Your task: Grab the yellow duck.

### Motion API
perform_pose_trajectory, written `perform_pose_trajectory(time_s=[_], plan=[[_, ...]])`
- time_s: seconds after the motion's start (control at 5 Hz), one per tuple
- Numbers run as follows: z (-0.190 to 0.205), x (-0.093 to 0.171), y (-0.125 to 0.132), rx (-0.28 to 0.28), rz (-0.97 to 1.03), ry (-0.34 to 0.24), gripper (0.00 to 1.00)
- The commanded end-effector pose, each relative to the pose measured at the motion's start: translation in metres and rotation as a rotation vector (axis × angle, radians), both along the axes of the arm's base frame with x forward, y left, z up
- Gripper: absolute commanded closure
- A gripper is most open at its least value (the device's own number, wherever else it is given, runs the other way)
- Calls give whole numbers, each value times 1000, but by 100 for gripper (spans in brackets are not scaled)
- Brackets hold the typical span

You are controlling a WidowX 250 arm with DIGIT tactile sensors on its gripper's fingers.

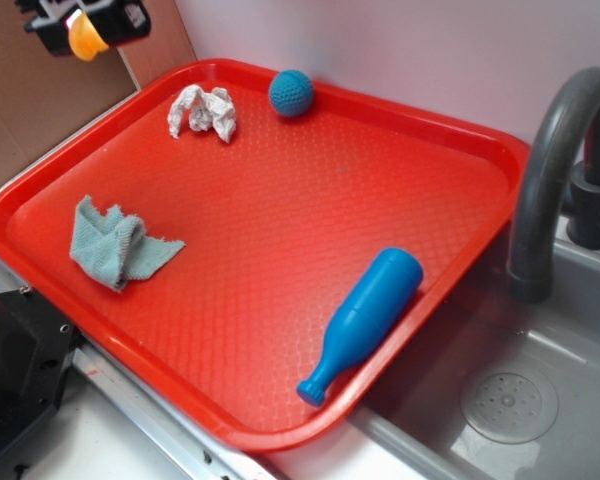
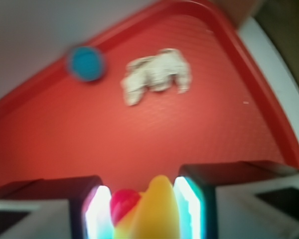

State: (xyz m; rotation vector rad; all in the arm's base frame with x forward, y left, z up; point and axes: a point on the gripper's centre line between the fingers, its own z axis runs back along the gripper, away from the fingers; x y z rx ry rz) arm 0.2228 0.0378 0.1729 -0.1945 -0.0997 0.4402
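Upper left of the exterior view, the gripper [image 1: 83, 28] hangs above the red tray [image 1: 485, 135] — the wrist view shows its fingers [image 2: 188, 206] pinching the yellow duck [image 2: 154, 211].

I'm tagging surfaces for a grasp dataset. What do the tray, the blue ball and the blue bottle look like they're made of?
The tray looks like hard red plastic: glossy rim, fine embossed grid on its floor. The blue ball appears knitted or crocheted yarn, matte with a bumpy stitch texture. The blue bottle, lying on its side, looks like smooth moulded plastic with a soft sheen and no label.
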Motion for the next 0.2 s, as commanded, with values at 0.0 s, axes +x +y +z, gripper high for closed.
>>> perform_pose_trajectory(time_s=[0.0], plan=[[27,-13,-18,15,-108,-56,100]])
